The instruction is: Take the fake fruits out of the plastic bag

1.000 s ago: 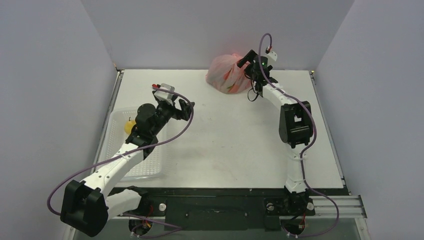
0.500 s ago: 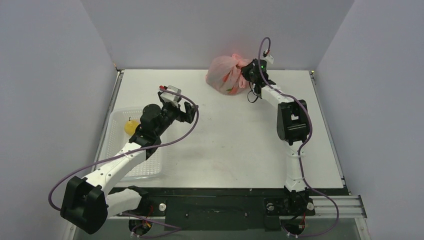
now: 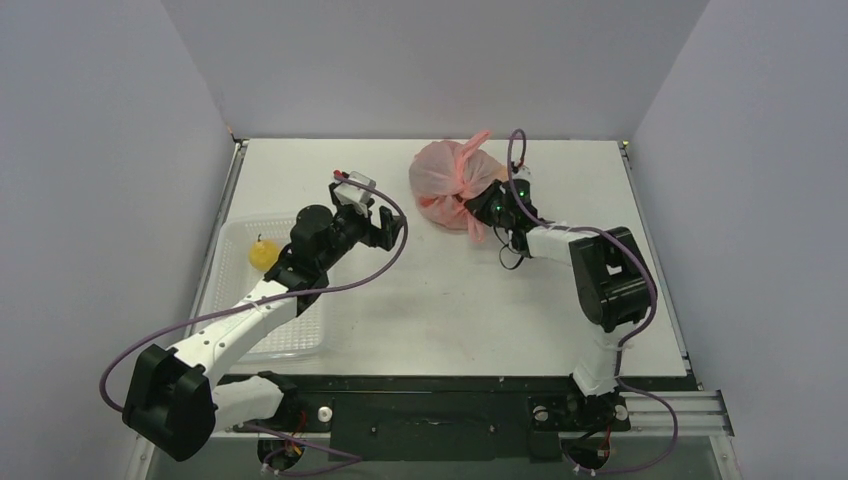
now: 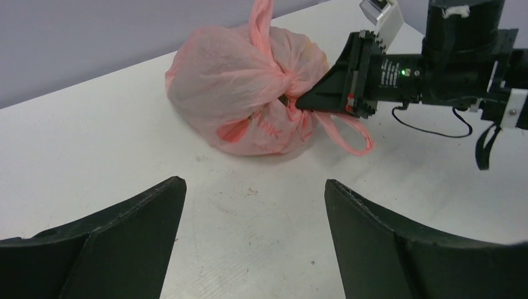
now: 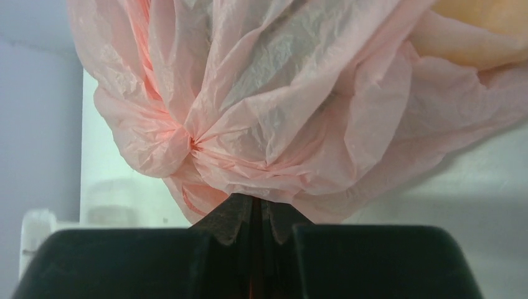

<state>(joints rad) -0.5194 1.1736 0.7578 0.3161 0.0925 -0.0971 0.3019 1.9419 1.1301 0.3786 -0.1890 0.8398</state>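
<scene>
Right gripper (image 5: 255,208) clamped on pink bag (image 3: 438,178) at its knot, 12 o'clock on worktop (image 3: 450,300); left gripper (image 4: 252,187) spread apart, at bag's 8 o'clock.

Left gripper (image 4: 252,187) gaping, arm extended; right gripper (image 5: 255,210) clamped tight, elbow folded

Clear tray (image 3: 300,335) left of my left fingers (image 4: 118,249), resting on white table (image 3: 450,300). Table runs beneath my fingers. 3 grey walls (image 3: 400,60) around it.

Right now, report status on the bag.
Right gripper shut on pink plastic bag near knot. Left gripper open, facing it. Bag tied; yellow fruit in clear tray. Nothing obstructing.
</scene>
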